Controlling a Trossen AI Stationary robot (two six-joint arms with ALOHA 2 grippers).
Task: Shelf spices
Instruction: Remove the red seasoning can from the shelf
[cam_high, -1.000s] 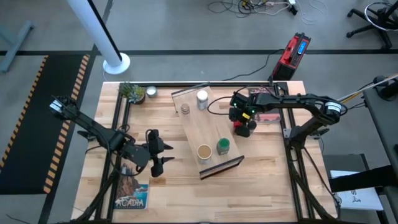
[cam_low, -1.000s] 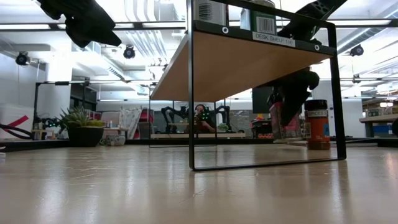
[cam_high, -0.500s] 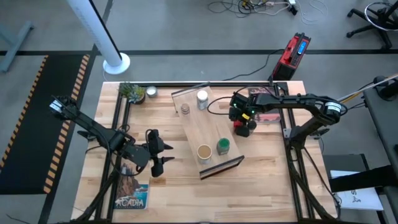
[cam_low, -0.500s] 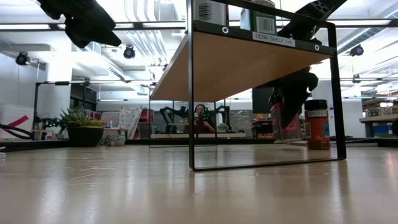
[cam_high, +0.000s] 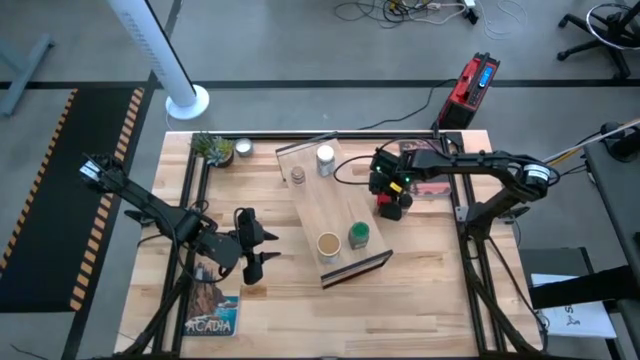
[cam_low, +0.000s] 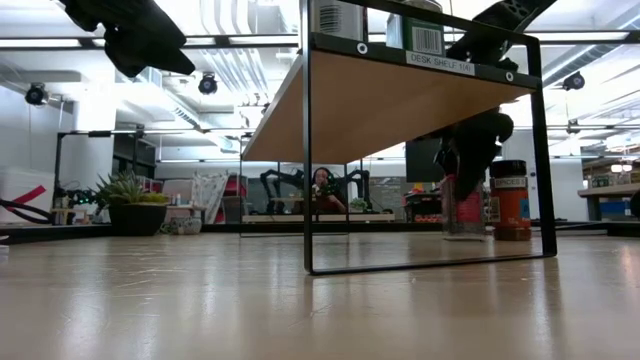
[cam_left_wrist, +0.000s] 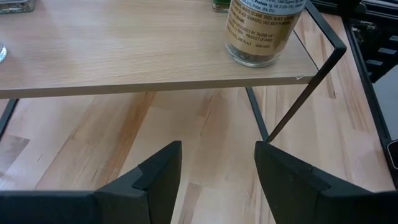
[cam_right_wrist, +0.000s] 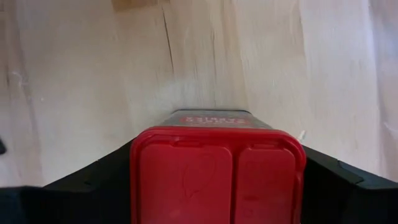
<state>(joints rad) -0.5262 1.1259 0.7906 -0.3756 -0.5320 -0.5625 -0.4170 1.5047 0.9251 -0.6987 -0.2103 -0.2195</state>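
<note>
The right gripper stands over the bench just beside the shelf's right long edge, its jaws closed on the red square tin. In the right wrist view the tin's red lid fills the space between the two dark fingers, with bare wood below it. In the low view the tin hangs upright under the gripper at about bench level, next to a jar with a black lid and orange label; whether the tin touches the wood cannot be told.

On the shelf top, the white-capped jar and the small brown jar stand near the far end, while the green-lidded jar and the wide tan-lidded jar stand side by side near the end with the dark strip.

The left gripper waits above the bench to the left of the shelf, jaws wide open and holding nothing. Its wrist view looks at the shelf edge, with the wide jar standing on the board.

A small potted plant and a little round silver dish sit at the bench's far left corner, and a picture-covered book lies near the left arm.
</note>
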